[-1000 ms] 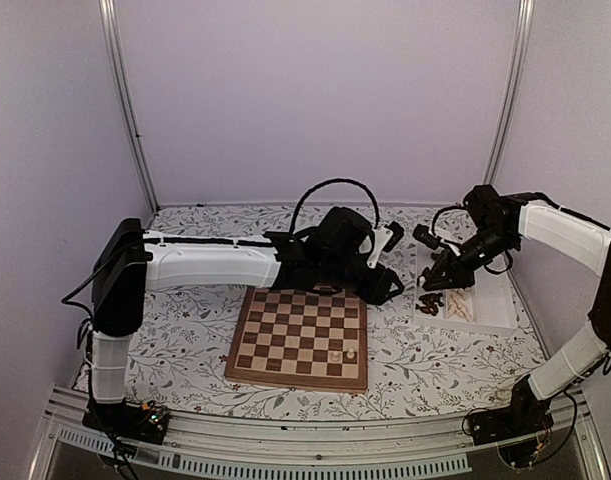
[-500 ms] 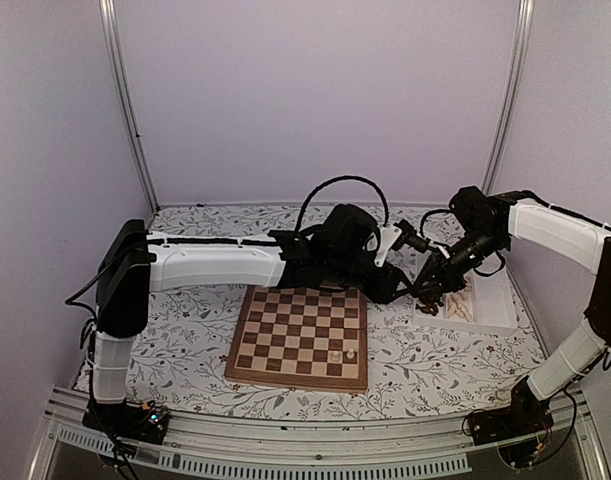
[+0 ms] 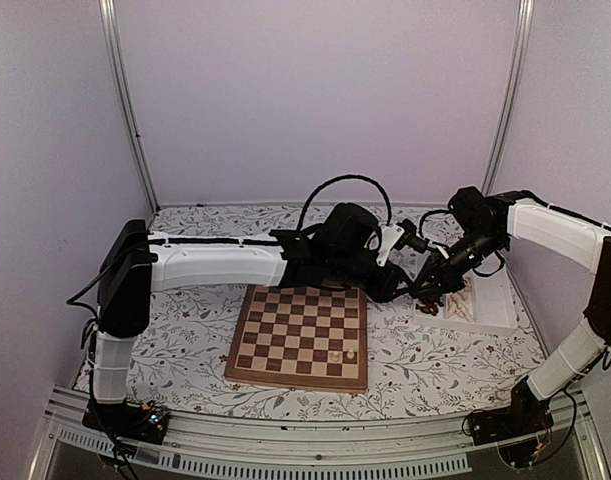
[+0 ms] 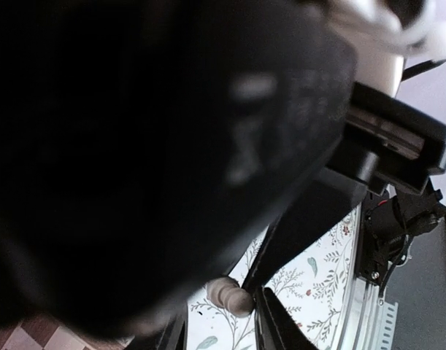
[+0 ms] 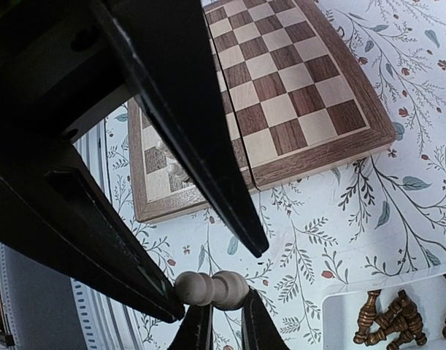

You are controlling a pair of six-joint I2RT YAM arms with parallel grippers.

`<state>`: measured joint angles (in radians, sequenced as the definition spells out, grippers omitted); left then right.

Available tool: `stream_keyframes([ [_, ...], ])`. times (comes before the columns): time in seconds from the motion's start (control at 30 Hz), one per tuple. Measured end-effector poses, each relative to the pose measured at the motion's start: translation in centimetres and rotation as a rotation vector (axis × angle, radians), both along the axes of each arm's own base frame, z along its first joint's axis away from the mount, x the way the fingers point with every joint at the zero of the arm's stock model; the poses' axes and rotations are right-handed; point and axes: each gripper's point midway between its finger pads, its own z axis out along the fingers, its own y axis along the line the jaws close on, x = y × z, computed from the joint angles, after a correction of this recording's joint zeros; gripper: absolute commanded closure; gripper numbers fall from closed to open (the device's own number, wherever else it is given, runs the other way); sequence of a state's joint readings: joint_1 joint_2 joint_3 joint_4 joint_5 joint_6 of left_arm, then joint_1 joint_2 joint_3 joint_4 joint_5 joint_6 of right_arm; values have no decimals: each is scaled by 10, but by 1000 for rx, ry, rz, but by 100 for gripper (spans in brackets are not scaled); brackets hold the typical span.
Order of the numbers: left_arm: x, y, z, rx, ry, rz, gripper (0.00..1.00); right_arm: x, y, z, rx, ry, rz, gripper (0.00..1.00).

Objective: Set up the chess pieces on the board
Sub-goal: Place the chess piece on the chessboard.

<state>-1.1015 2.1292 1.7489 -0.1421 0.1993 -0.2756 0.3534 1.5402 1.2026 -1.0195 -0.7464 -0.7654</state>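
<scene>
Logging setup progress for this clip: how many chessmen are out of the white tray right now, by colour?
Pale cream chessmen on the board: 2
Pale cream chessman in the right pincer: 1
Dark brown chessmen outside the tray: 0 in view
Total out: 3

Pale lilac walls (image 3: 305,100), floral tablecloth (image 3: 185,330).

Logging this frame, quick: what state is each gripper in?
Left gripper: jaws flank the pale chess piece; whether they grip it cannot be told.
Right gripper: closed, holding that pale chess piece.
</scene>
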Motion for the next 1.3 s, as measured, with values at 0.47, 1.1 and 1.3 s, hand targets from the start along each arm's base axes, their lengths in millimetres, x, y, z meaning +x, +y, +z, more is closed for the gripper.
stream_keyframes([
  [0.47,-4,-5,-1,-3,-5,-28,93,-1,-1,0,-4,10,-6,87],
  [1.1,-19,114,1,138,-61,156,95,14,-36,-8,72,-58,-177,53],
  [1.3,-35,156,-51,249,20,202,94,24,-46,-42,12,-60,-275,53],
])
